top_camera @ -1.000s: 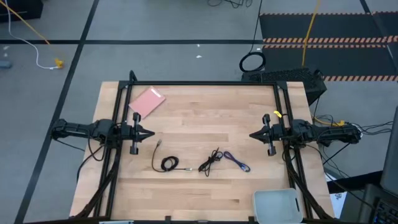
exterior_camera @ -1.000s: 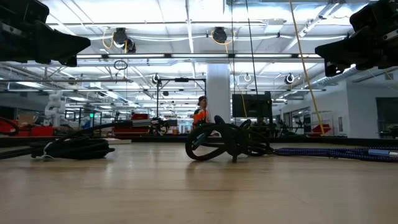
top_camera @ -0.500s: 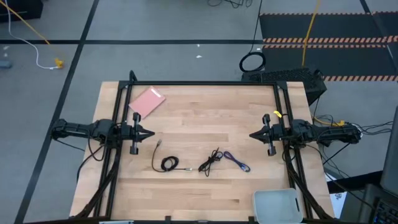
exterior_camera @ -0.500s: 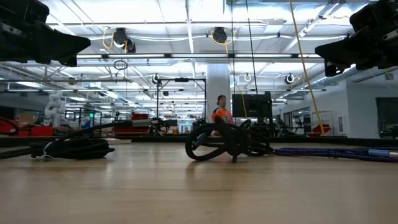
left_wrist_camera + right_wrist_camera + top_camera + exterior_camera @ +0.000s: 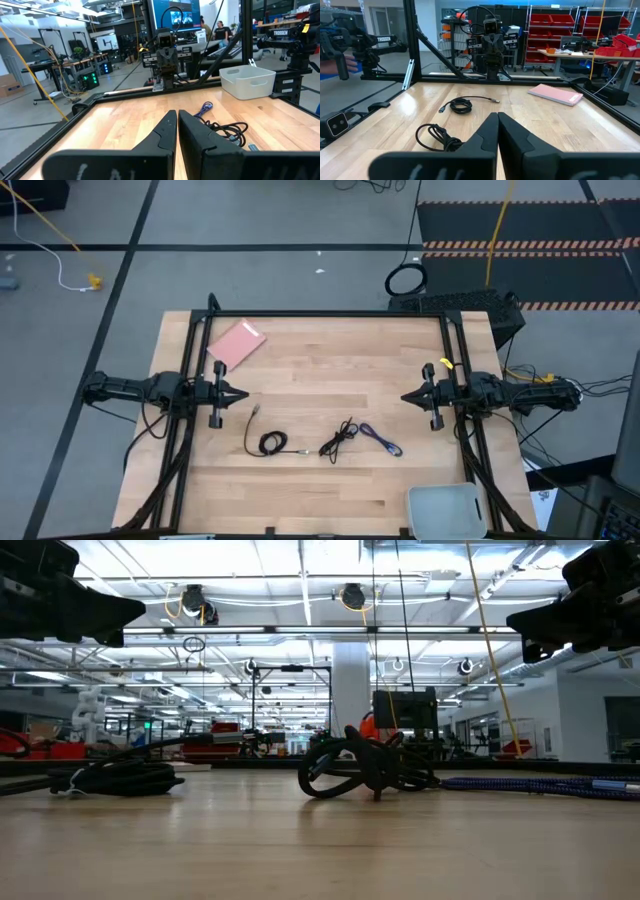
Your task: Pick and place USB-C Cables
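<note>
USB-C Cables [image 5: 340,438] between, apart from both pincers.

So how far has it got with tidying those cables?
Nothing looks done: the coiled black cable, tangled black cable and purple-blue cable all lie on the table. The left gripper and right gripper are shut and hold nothing. The white bin holds none.

"TROSSEN" reads on a black arm mount [image 5: 289,34] beyond the table.
</note>
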Action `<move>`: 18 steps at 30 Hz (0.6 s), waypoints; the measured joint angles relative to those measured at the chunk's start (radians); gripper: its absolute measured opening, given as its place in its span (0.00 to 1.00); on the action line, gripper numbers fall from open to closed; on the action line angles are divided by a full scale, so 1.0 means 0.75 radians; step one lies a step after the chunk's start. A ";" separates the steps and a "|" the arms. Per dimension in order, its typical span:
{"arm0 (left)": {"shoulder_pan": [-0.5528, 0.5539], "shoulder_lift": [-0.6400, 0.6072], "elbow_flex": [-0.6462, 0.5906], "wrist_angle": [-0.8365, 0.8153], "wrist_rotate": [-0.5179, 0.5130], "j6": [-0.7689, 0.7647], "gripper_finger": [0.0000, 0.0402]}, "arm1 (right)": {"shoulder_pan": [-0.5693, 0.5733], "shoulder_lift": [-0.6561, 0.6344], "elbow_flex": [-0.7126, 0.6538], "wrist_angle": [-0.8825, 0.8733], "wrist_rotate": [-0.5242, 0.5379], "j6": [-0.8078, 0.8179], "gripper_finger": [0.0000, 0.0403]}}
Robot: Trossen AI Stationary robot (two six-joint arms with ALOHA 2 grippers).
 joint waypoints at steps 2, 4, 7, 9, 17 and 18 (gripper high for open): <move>0.000 0.000 0.000 0.000 0.000 0.000 0.05 | 0.000 0.000 0.000 0.000 0.000 0.000 0.00; 0.000 0.000 0.000 0.000 0.000 0.000 0.05 | 0.000 0.000 0.000 0.000 0.000 0.000 0.00; 0.000 0.000 0.000 0.000 0.000 0.000 0.05 | 0.000 0.000 0.000 0.000 0.000 0.000 0.00; 0.000 0.000 0.000 0.000 0.000 0.000 0.05 | 0.000 0.000 0.000 0.000 0.000 0.000 0.00; 0.000 0.000 0.000 0.015 0.000 0.000 0.05 | 0.000 0.000 0.000 0.000 0.000 0.000 0.00; 0.000 0.000 0.000 0.014 0.000 0.000 0.05 | 0.000 0.000 0.000 0.000 0.000 0.000 0.00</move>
